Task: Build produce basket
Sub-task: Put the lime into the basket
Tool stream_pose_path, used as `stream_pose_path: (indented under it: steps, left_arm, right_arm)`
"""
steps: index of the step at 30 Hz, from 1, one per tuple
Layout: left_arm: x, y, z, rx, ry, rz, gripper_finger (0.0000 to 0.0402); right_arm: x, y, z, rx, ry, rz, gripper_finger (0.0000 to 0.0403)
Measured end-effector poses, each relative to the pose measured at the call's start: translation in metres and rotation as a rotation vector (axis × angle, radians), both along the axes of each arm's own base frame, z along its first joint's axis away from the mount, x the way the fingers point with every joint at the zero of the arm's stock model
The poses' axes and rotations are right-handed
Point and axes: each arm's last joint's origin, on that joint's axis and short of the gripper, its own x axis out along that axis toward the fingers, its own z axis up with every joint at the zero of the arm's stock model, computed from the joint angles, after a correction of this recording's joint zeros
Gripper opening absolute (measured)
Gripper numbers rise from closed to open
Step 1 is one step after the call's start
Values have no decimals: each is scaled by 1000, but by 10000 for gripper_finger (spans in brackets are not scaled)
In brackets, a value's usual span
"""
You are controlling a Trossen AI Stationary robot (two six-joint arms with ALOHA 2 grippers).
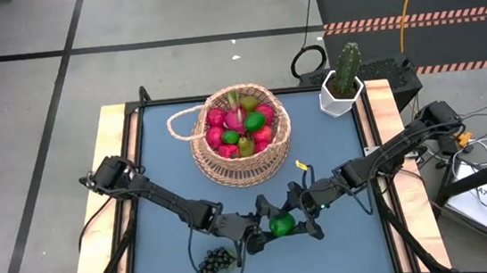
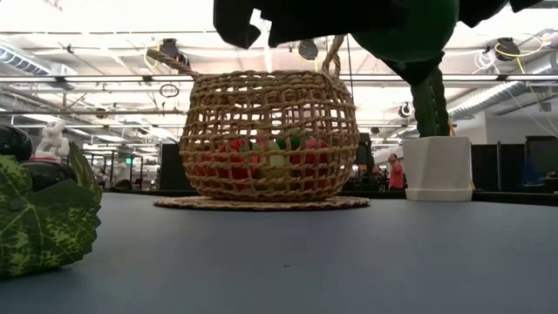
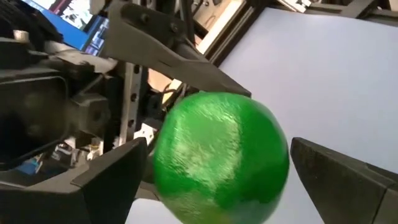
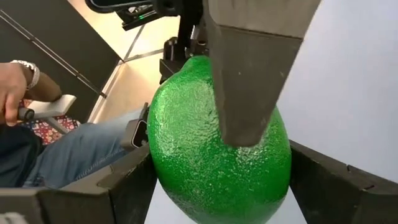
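The basket (image 1: 240,135) stands at the table's (image 1: 166,171) far centre, holding red, green and pink produce (image 1: 241,126) heaped too closely to count. Near the front edge both arms reach inward to meet at one lime (image 1: 281,226), lifted off the table: the right gripper (image 1: 294,216) is clamped on it, one finger (image 4: 255,74) flat against its skin, while the left gripper (image 1: 262,235) has its jaws wide apart on either side of it, not pressing. One grape bunch (image 1: 217,263) lies at the front edge, and one potted cactus (image 1: 344,80) stands at the far right corner.
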Motion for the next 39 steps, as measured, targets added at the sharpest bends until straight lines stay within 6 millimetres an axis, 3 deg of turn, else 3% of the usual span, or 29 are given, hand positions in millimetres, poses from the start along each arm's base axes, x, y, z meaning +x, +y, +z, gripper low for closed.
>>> stream_pose_path:
  steps: [16,27,39]
  left_arm:
    - [0,-1,0,39,-1,-24,393]
    - [0,0,0,54,-6,-27,289]
    - [0,1,0,44,-1,-20,317]
  right_arm:
    - [1,1,3,-27,-52,23,311]
    - [1,1,3,-49,-61,32,312]
    - [2,0,3,-90,-84,6,356]
